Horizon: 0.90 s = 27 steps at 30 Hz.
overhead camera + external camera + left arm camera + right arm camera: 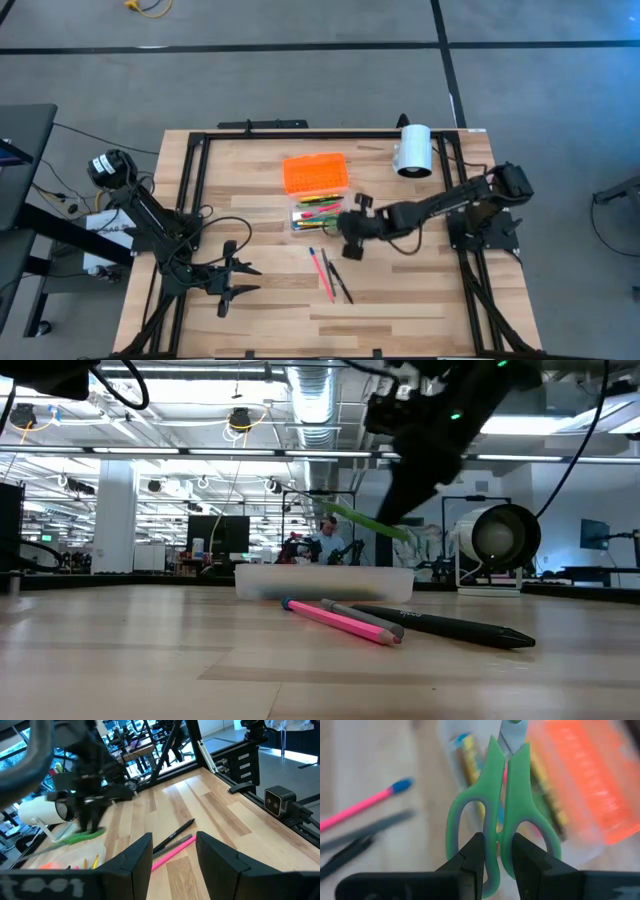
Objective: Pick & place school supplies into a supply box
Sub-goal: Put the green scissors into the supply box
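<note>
My right gripper hangs over the clear supply box at mid-table, shut on small green-handled scissors. In the low view the scissors slant in the air above the box. The box holds several pens; its ridged orange lid lies just beyond it. A pink pencil, a grey pencil and a black pen lie on the wood nearer the front. My left gripper waits open near the table's front left corner, nothing between its fingers. My right gripper pinches the scissors' two inner handle bars, where the loops meet, between its two fingers. The fingers slant down from the table's right side and lie along the scissors. The scissors are closed, blades pointing away from the fingers, lifted clear above the box.
A white cylinder on a stand sits at the far right of the table. A black frame runs along the table's edges. Bare wood lies between the loose pens and my left gripper.
</note>
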Tool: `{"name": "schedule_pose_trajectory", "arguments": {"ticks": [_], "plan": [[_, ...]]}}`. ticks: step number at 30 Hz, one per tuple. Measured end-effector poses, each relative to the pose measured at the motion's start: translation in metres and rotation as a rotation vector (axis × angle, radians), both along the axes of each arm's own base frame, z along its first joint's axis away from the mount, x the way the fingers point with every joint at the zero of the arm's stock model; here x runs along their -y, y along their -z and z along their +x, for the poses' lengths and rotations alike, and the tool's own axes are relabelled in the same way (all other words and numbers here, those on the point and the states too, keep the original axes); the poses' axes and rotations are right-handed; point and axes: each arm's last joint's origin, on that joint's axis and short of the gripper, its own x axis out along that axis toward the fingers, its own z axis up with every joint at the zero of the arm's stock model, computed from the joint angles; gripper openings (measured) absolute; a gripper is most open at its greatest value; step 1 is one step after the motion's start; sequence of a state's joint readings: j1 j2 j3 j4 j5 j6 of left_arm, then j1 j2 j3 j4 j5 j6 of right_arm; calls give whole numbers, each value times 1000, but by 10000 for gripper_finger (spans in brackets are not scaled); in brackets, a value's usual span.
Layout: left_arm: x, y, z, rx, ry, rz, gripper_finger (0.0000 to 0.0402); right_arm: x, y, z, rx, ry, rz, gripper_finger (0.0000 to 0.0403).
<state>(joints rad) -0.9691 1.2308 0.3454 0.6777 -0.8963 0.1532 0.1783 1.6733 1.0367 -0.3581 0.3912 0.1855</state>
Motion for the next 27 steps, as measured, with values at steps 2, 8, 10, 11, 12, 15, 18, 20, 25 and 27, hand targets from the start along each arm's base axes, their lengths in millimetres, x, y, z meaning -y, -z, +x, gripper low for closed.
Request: {"name": "schedule_pose_trajectory", "arguments": {"ticks": [2,8,10,11,12,15,18,20,25,27], "plan": [[0,0,0,0,0,0,144,11,-2,4,32,21,-6,64],[0,0,0,-3,0,4,144,34,-3,11,75,63,4,64],[0,1,0,-3,0,5,144,38,3,16,72,61,-3,64],[0,1,0,-3,0,5,144,39,7,16,55,59,-6,64],[0,1,0,-3,0,5,144,40,10,17,52,62,-8,64],[0,1,0,-4,2,5,144,44,23,21,14,72,-12,64],[0,1,0,-5,6,5,144,46,32,22,-22,68,-24,64],[0,1,0,-5,9,5,144,49,31,22,-16,74,-31,64],[0,1,0,-6,9,6,144,52,32,20,-41,74,-39,64],[0,1,0,-6,9,6,144,52,33,19,-66,64,-42,64]]}}
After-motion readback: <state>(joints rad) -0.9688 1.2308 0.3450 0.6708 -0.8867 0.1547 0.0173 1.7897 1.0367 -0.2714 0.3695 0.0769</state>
